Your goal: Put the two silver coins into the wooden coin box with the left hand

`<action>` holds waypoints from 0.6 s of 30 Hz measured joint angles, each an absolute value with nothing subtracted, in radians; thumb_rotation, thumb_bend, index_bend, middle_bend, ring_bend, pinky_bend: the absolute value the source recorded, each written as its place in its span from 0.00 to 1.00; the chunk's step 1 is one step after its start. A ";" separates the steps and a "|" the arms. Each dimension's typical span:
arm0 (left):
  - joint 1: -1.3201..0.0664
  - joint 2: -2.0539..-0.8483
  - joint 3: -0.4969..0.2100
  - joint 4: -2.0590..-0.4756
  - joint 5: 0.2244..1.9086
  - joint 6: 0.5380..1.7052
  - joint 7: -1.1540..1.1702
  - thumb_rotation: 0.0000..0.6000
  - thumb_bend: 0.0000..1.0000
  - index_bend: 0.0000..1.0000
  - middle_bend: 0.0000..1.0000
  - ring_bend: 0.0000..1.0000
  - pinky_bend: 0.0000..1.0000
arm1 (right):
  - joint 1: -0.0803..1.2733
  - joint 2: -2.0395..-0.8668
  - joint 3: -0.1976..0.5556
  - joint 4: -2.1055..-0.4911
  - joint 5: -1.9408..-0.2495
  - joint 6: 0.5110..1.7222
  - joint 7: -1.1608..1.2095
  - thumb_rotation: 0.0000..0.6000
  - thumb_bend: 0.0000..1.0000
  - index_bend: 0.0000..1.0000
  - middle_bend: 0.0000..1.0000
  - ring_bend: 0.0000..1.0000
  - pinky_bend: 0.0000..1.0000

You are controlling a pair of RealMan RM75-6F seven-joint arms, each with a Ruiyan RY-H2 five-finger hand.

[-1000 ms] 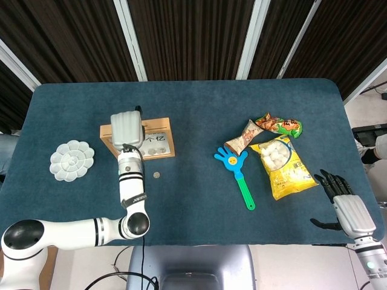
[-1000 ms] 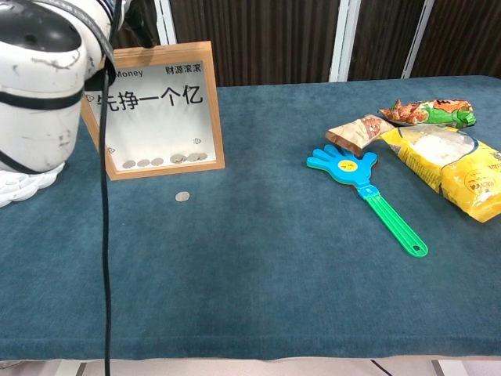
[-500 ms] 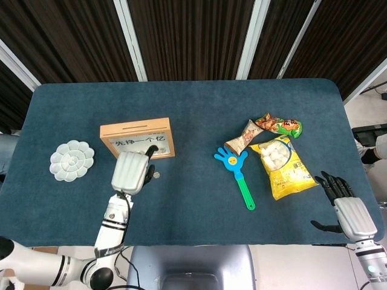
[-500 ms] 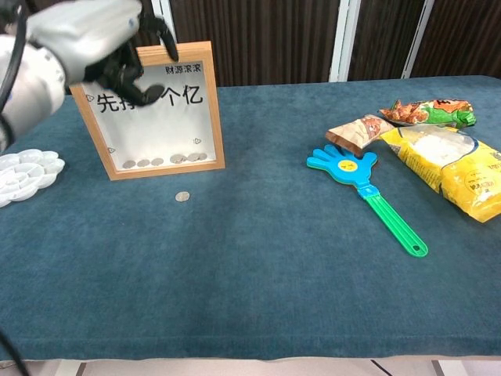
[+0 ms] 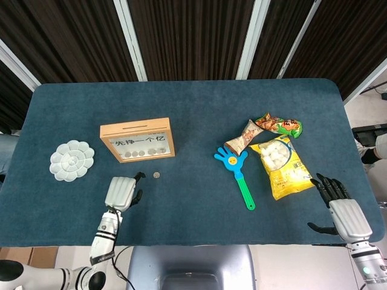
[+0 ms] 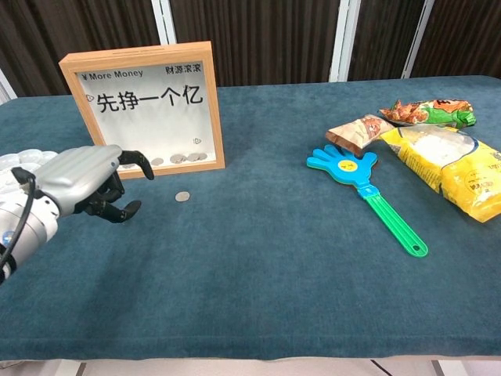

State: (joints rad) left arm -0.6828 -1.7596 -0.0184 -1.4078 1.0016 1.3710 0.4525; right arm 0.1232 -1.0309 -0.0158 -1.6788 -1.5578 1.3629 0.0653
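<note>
The wooden coin box point(image 5: 136, 126) stands upright at the left centre of the blue table, and several coins lie behind its clear front point(image 6: 149, 110). One silver coin point(image 5: 156, 175) point(image 6: 182, 197) lies on the cloth just in front of the box's right corner. My left hand point(image 5: 123, 192) point(image 6: 90, 182) hovers low, a little to the left of the coin and nearer the front edge. Its fingers are loosely curved and apart, with nothing in them. My right hand point(image 5: 338, 208) is at the table's front right edge with its fingers spread, and it holds nothing. I see no second loose coin.
A white flower-shaped palette point(image 5: 72, 160) point(image 6: 16, 160) lies left of the box. A blue hand-shaped clapper point(image 5: 237, 168) point(image 6: 364, 180), a yellow snack bag point(image 5: 281, 158) point(image 6: 450, 168) and two smaller snack packets point(image 5: 279, 125) lie on the right half.
My left hand has come down from above the coin box towards the front edge and now sits low beside the coin. The right hand has barely moved.
</note>
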 measured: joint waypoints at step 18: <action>-0.685 -2.016 -0.148 -0.998 1.087 1.233 0.359 1.00 0.42 0.41 1.00 1.00 1.00 | 0.106 -1.022 -0.023 -1.671 -1.566 1.386 0.088 1.00 0.09 0.00 0.00 0.00 0.00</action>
